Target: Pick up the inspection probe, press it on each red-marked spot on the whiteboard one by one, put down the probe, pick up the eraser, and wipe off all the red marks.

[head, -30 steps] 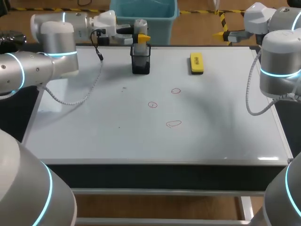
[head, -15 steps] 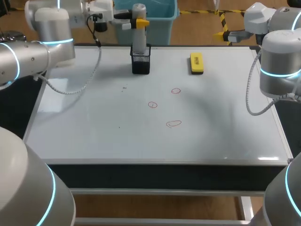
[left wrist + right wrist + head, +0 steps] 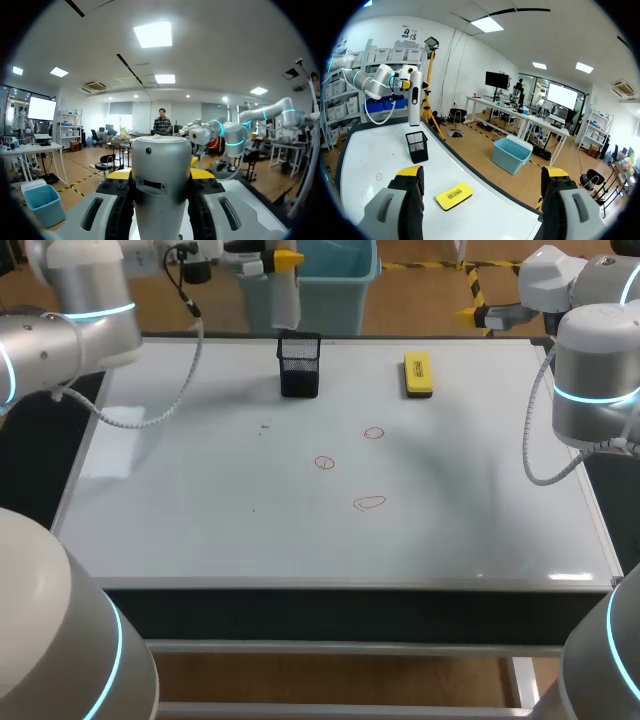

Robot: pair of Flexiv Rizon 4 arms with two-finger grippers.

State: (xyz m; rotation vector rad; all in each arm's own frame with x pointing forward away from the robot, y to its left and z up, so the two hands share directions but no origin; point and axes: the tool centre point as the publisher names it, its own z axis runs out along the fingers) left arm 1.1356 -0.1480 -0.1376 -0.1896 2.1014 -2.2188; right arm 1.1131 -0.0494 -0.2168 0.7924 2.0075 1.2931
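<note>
My left jaws are pinching the probe (image 3: 285, 298), long axis vertical, tip pointing down. My right jaws are standing spread.

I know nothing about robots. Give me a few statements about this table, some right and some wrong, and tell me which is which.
1. The left hand holds the probe lifted clear above the black mesh cup. True.
2. The eraser sits inside the cup. False: it lies flat on the whiteboard, apart from the cup.
3. Three red marks are on the whiteboard. True.
4. The right hand grips the eraser. False: it is open and empty.
</note>
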